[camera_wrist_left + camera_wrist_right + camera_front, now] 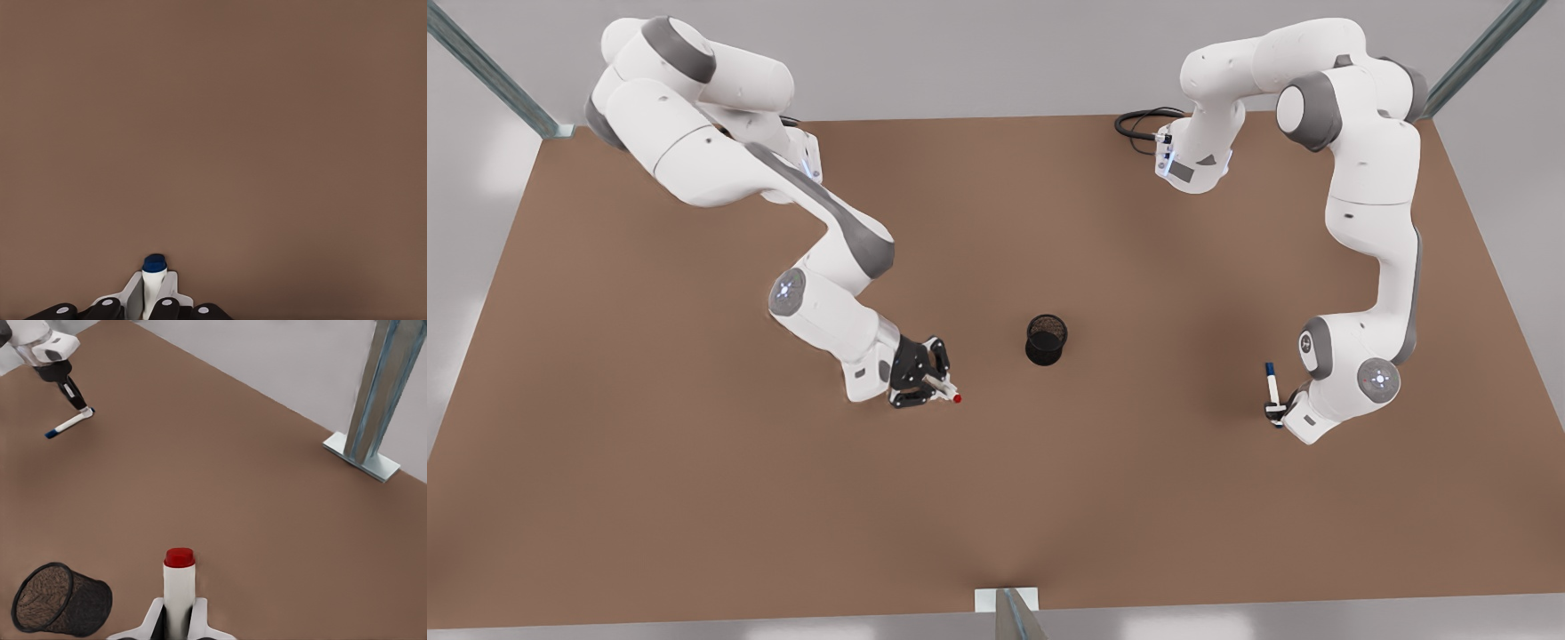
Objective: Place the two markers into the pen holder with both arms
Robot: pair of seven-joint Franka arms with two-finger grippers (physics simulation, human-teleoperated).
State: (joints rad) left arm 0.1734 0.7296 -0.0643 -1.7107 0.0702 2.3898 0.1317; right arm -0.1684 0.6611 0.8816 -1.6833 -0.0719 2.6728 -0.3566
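pen holder: black mesh cup stood upright near the table's middle, between the two arms, nothing seen inside; also caught in the right wrist view.
red marker: clamped in the right gripper, on the front view's left, barrel lying close to level, red end poking out past the fingertips; cup is near but apart from it.
blue marker: clamped at one end by the left gripper, on the front view's right, well apart from the cup; blue cap seen past the white fingertips.
grip state: both sets of fingers closed on a barrel; markers judged lifted off the brown table.
risk, tilt: the markers are held far from upright; if not turned upright over the cup, a tip is likely to catch the rim and the light cup could be tipped or pushed.
risk, slip: blue marker is held near its end, so it may pivot in the fingers during the swing across.
risk, clash: both arms are bound for one small opening; grippers could collide if brought in together.
risk, release: dropped from too high, a marker could bounce out or topple the cup.
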